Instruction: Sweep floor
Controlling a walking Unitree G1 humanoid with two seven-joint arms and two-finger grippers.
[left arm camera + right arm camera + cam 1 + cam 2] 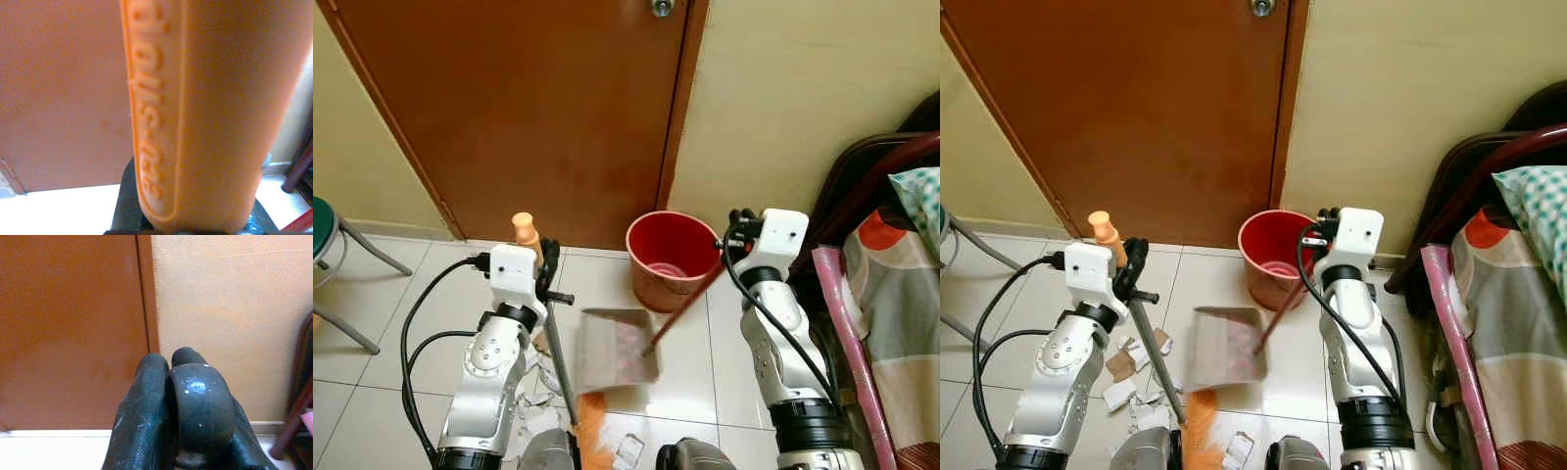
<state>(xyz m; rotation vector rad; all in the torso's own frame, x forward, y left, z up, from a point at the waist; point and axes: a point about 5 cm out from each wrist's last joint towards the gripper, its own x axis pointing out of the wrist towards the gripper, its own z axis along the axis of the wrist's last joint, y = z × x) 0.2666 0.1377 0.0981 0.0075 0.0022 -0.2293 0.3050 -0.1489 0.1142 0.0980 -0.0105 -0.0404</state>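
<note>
Brown door point(529, 117) and cream wall point(793, 98) ahead; white tiled floor point(401, 313) below. Bed with patterned cover point(901, 294) along the robot's right. Green stool point(325, 230) at far left.

Red bucket point(671, 257) stands on the floor near the door frame. Grey dustpan point(615, 349) lies flat just in front of the bucket; its dark red handle point(690, 299) slants up to the right end effector point(741, 223), which is clenched around it.

Left end effector point(546, 272) grasps the broom point(553, 338): orange grip on top, grey shaft angling down, orange bristles on the floor beside the dustpan's near edge.

Paper scraps point(1126, 377) scattered beside the bristles.
</note>
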